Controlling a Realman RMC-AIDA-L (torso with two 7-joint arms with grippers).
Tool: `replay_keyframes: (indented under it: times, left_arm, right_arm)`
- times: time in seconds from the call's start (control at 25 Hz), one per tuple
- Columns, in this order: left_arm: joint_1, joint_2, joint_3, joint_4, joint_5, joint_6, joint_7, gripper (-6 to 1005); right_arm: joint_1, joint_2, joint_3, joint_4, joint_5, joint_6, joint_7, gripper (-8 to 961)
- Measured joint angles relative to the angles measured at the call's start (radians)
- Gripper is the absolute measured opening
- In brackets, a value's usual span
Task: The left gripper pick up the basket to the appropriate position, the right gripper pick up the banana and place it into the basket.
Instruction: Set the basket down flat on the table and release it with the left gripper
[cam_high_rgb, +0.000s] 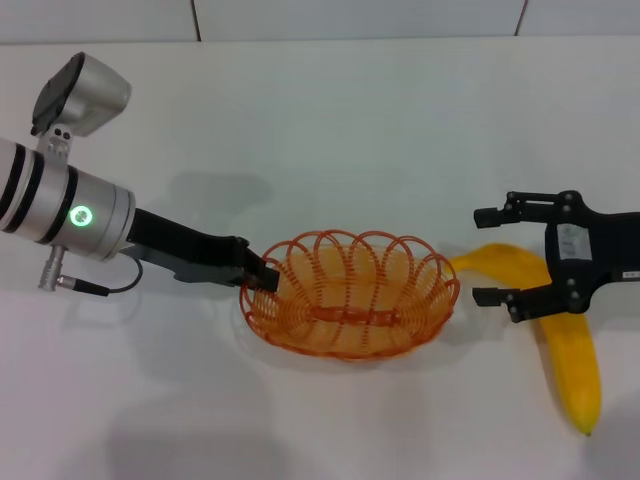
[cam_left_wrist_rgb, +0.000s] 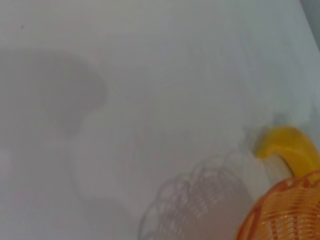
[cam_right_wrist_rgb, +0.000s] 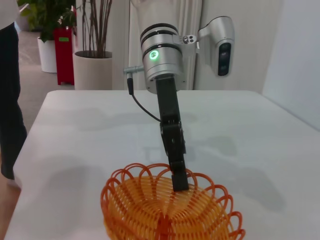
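The orange wire basket (cam_high_rgb: 350, 295) sits mid-table in the head view. My left gripper (cam_high_rgb: 262, 275) is shut on its left rim; the right wrist view shows that claw (cam_right_wrist_rgb: 179, 182) clamped on the far rim of the basket (cam_right_wrist_rgb: 170, 210). To the basket's right lies the yellow banana (cam_high_rgb: 572, 365), one end curving close to the basket. My right gripper (cam_high_rgb: 480, 255) hovers open over that end, one finger on each side, and its body hides the banana's middle. In the left wrist view the basket (cam_left_wrist_rgb: 287, 212) and one banana end (cam_left_wrist_rgb: 290, 147) show, and the basket's shadow lies apart from it.
The white table (cam_high_rgb: 330, 120) runs back to a wall. In the right wrist view, potted plants (cam_right_wrist_rgb: 92, 55) and a red bin (cam_right_wrist_rgb: 64, 55) stand beyond the table's far side, and a person's dark trouser leg is at the picture's left edge.
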Motion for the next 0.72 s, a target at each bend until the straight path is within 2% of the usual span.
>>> replay_keyframes:
  times: [0.28, 0.56, 0.72]
  left_arm:
    - [0.001, 0.0, 0.0, 0.0, 0.007, 0.0, -0.011, 88]
    - [0.003, 0.0, 0.001, 0.011, 0.013, 0.0, -0.013, 87]
    - [0.006, 0.0, -0.004, 0.012, 0.012, 0.0, -0.013, 90]
  right_arm:
    - [0.0, -0.003, 0.003, -0.005, 0.0, 0.0, 0.0, 888]
    - [-0.014, -0.043, 0.032, -0.018, 0.001, -0.014, 0.0, 889]
    - [-0.025, -0.05, 0.04, -0.021, 0.001, -0.038, -0.007, 889]
